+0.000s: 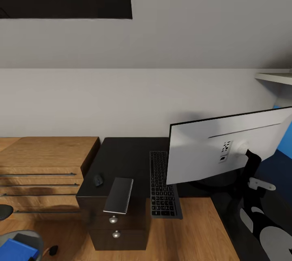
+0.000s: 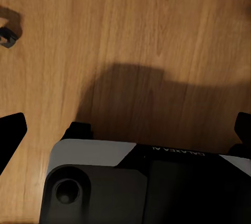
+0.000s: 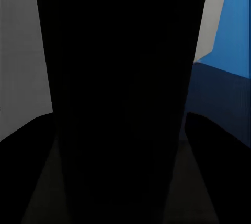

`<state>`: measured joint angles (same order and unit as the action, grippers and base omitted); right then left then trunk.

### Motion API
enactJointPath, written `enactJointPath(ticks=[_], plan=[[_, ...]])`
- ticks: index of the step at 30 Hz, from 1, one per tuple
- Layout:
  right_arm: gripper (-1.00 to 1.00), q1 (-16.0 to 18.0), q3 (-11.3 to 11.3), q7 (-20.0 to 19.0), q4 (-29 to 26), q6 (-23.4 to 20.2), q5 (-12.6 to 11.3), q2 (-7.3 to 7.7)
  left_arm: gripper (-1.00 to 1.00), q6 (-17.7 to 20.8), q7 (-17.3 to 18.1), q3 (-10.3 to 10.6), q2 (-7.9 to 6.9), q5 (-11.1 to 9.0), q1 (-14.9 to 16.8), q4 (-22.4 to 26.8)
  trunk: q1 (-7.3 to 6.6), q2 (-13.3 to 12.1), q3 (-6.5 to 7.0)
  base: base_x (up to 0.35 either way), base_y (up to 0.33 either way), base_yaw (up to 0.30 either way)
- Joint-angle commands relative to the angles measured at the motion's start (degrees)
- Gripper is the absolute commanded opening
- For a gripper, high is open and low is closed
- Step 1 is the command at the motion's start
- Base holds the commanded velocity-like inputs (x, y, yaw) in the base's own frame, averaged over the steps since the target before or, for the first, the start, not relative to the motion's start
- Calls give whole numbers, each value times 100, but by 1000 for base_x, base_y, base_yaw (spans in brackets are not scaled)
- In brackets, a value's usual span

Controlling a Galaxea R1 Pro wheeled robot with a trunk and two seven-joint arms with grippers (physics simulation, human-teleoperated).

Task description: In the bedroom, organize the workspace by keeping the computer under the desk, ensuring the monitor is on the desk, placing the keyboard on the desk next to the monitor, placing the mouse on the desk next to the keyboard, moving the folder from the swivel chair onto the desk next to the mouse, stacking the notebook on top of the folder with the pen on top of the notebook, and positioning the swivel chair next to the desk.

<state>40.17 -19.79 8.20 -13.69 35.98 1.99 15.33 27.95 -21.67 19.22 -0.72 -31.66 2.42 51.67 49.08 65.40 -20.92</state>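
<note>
The monitor [image 1: 219,147] shows its white back, tilted and raised over the dark desk [image 1: 121,155]. Its black stand [image 3: 120,78] sits between my right gripper's [image 3: 125,156] fingers, which look shut on it. My right arm [image 1: 263,220] comes up from the lower right. On the desk lie the keyboard [image 1: 163,190], its front end past the edge, the mouse [image 1: 98,180] and a flat grey notebook [image 1: 119,195]. The blue folder [image 1: 16,249] lies on the swivel chair's grey seat [image 1: 30,236]. My left gripper [image 2: 126,132] hangs open over the floor.
A wooden dresser [image 1: 44,163] with long handles stands left of the desk. The desk's drawers [image 1: 115,228] face me. A white shelf [image 1: 275,77] and a blue panel [image 1: 286,143] are at the right. A small black castor [image 2: 8,36] rests on the wooden floor [image 2: 130,36].
</note>
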Motion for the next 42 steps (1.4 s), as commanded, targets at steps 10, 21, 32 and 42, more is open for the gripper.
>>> enactJointPath(ticks=[10, 21, 32, 42], plan=[[-100, 9, 37, 33, -2, -8, 47, -3, 100, 8, -57, 28, -7, -59, 4, 11, -1, 5, -6, -12, 0, 0], [-100, 7, 37, 33, -2, 0, 47, -4, 100, 8, -57, 29, -5, -59, 4, 9, -1, 5, -6, 0, 0, 0], [-100, 6, 45, 33, -2, 14, 49, -4, 100, 8, -57, 29, -6, -62, 4, 9, -1, 5, -6, -119, 0, 0], [-100, 9, 45, 33, -2, 1, 55, -4, 100, 8, -57, 29, 0, -59, 4, 9, -1, 5, -6, -255, 0, 0]])
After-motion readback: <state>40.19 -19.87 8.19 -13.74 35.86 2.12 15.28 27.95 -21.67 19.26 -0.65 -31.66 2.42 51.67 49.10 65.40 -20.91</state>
